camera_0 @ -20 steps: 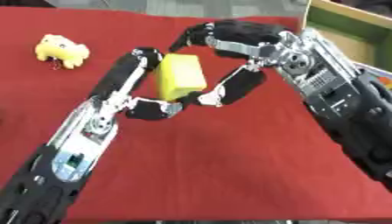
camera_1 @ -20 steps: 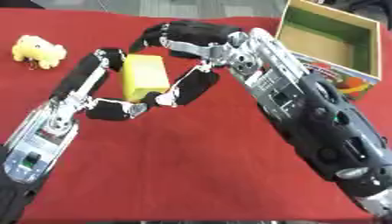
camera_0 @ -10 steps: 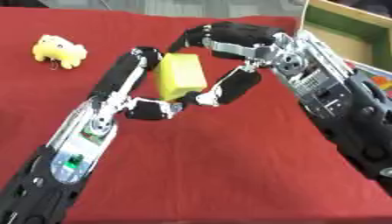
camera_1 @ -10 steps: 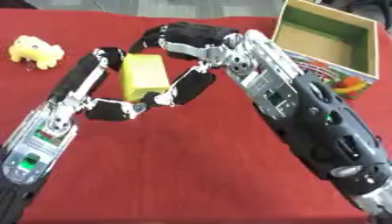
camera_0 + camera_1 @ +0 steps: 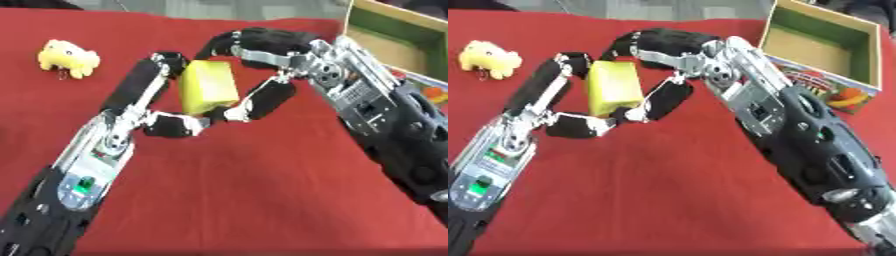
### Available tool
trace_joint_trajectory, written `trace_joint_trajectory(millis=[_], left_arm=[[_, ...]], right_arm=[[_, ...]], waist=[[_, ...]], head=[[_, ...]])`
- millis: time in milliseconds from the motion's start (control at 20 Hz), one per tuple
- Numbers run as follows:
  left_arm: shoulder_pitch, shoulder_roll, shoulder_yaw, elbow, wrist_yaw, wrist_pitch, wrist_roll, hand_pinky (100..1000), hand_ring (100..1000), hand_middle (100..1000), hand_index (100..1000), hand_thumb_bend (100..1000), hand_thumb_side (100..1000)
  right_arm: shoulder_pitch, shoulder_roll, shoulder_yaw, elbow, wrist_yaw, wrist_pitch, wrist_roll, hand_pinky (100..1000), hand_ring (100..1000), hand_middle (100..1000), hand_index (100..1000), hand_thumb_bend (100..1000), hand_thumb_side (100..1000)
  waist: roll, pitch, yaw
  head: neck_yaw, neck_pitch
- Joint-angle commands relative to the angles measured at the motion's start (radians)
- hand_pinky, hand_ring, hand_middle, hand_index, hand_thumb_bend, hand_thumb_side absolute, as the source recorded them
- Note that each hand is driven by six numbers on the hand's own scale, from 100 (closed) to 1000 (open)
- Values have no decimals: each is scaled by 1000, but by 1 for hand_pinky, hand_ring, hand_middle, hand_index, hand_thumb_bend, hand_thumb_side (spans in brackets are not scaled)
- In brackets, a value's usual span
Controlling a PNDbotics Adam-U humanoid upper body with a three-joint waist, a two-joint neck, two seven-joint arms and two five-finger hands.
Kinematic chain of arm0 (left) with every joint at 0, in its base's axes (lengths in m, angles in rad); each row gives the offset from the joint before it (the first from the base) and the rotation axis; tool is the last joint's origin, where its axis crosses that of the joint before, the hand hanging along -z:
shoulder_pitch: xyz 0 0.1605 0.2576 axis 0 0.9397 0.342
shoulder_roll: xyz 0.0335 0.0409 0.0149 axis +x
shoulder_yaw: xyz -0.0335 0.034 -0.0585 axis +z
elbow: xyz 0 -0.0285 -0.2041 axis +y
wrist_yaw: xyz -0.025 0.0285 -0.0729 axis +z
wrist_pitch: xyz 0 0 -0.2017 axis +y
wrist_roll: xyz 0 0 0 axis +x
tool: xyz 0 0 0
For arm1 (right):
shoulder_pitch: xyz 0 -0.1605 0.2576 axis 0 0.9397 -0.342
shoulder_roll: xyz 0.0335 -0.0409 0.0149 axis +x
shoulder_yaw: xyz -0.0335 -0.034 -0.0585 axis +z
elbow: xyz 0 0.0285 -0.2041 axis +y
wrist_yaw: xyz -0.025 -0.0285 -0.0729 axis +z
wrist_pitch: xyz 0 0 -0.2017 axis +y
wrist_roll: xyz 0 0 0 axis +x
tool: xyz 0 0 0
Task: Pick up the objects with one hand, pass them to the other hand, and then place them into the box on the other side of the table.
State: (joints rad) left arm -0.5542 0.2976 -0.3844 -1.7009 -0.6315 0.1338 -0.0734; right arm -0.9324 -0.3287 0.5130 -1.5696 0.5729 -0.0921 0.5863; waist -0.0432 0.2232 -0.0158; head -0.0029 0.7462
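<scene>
Above the red table (image 5: 227,190), the yellow block (image 5: 207,86) sits pinched between both hands: the left hand (image 5: 149,100) curls round its left side, the right hand (image 5: 262,70) round its right. The box (image 5: 824,47) stands well right of the block; a yellow toy (image 5: 67,58) lies far left.

Table covered edge to edge by a red cloth (image 5: 245,200), surface slightly wrinkled, evenly lit with no hard shadows. Beyond the far edge, a strip of pale grey floor or wall (image 5: 667,7); cannot tell which. Dark shape at the far left corner, unidentifiable.
</scene>
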Motion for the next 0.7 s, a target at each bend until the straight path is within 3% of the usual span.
trace_joint_trajectory(millis=[50,700], left_arm=[[-12,1,2,-21,-3,-5,1,687,635,554,579,100,239],[-12,-4,1,-21,-7,-4,-2,685,636,557,592,100,236]], right_arm=[[-19,-1,-9,-1,6,-7,0,884,915,827,894,406,434],[-16,-1,-9,-3,-74,32,-29,836,768,550,635,234,194]], waist=[[3,-15,1],[3,-15,1]], head=[[-2,0],[-3,-2]])
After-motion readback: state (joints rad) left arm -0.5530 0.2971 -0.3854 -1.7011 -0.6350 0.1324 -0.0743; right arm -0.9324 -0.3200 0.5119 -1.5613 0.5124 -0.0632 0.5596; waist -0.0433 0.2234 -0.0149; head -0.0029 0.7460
